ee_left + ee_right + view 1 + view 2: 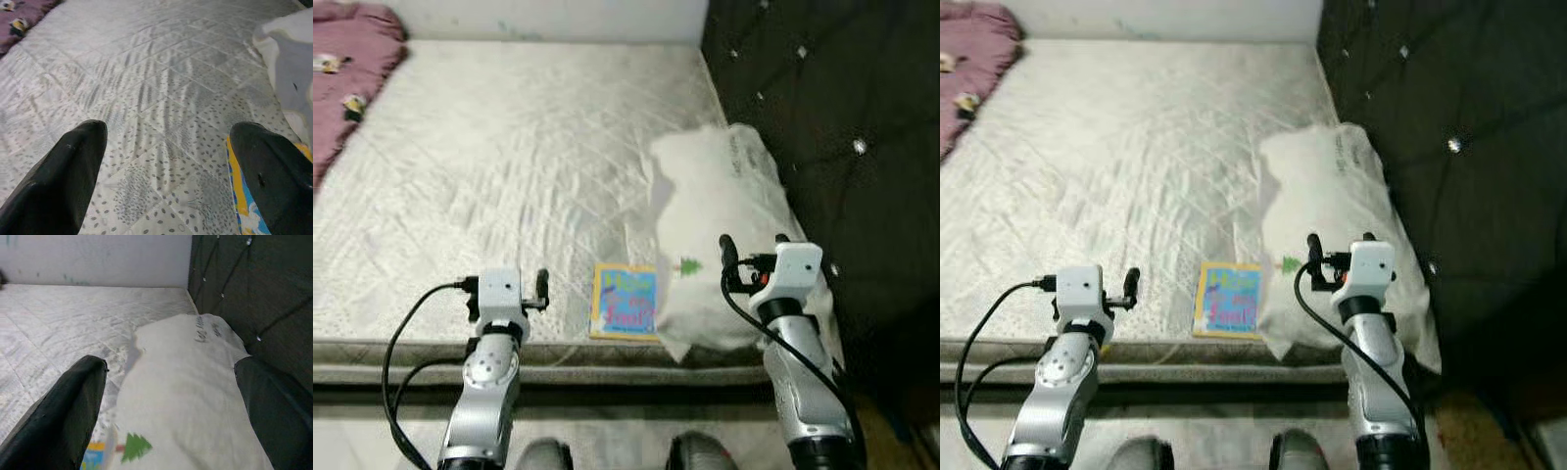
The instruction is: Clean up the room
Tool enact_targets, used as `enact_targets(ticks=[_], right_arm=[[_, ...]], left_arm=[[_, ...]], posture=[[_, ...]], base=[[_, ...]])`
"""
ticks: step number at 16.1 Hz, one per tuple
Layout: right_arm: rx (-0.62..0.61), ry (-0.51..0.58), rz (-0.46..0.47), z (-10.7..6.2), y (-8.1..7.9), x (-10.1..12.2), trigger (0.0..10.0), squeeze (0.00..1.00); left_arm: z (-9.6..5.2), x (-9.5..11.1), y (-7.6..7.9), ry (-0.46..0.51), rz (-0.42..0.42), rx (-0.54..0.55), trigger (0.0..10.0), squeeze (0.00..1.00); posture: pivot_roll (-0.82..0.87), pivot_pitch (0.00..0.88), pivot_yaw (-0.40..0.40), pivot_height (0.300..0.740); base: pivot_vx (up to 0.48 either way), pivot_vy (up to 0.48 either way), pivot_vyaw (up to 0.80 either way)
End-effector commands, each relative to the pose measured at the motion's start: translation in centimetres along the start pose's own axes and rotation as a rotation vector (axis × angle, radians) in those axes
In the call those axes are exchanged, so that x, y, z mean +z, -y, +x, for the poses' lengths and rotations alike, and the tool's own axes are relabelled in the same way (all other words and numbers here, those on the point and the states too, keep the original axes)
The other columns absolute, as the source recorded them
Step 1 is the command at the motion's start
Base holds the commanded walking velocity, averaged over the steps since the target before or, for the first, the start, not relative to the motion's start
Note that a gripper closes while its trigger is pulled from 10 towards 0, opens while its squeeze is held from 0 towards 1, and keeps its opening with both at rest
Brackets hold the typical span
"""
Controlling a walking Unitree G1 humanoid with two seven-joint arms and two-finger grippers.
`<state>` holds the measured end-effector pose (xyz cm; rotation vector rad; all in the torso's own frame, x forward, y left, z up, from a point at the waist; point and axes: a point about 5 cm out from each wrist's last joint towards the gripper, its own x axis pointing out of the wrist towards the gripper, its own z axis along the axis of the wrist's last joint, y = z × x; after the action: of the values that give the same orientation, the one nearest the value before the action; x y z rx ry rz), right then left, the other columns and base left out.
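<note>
- Book (625,302): flat, glossy yellow-and-blue cover, on quilted mattress (509,166) at its near edge, touching soft white pillow (724,225) at 3 o'clock.
- Left gripper (166,166): fingers wide apart, empty, book by one fingertip.
- Right gripper (171,401): spread wide over pillow, holding nothing.
- Pink blanket (347,69): rumpled, 10 o'clock.

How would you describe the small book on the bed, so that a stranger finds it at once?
Look at the bare quilted mattress and follow its front edge toward the dark headboard. The book lies flat there, partly tucked under the white pillow. Its bright yellow-and-blue cover stands out.
</note>
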<state>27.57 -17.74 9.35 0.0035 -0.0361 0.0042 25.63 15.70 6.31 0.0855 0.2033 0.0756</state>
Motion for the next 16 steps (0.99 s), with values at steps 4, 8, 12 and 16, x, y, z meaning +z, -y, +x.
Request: enact_targets(ticks=[4,8,12,16], right_arm=[[-0.045,-0.016,-0.01,-0.6,1.2,-0.4,10.0,0.0],[-0.031,-0.052,-0.019,-2.4,2.1,-1.4,10.0,0.0],[-0.039,-0.136,-0.092,-4.4,3.1,-3.5,10.0,0.0],[-0.09,-0.114,-0.101,-4.1,3.0,-3.5,10.0,0.0]], left_arm=[[-0.1,-0.1,0.1,0.011,0.001,-0.047,10.0,0.0],[-0.7,0.8,0.3,0.118,0.104,-0.089,10.0,0.0],[-1.9,1.7,0.7,0.24,0.186,-0.144,10.0,0.0],[-1.8,1.7,1.1,0.245,0.127,-0.146,10.0,0.0]], posture=[[0.0,0.0,0.012,0.74],[0.0,0.0,0.013,0.74],[0.01,0.0,0.008,0.74],[0.01,0.0,0.004,0.74]], base=[[0.0,0.0,0.0],[0.0,0.0,0.0],[0.0,0.0,0.0],[0.0,0.0,0.0]])
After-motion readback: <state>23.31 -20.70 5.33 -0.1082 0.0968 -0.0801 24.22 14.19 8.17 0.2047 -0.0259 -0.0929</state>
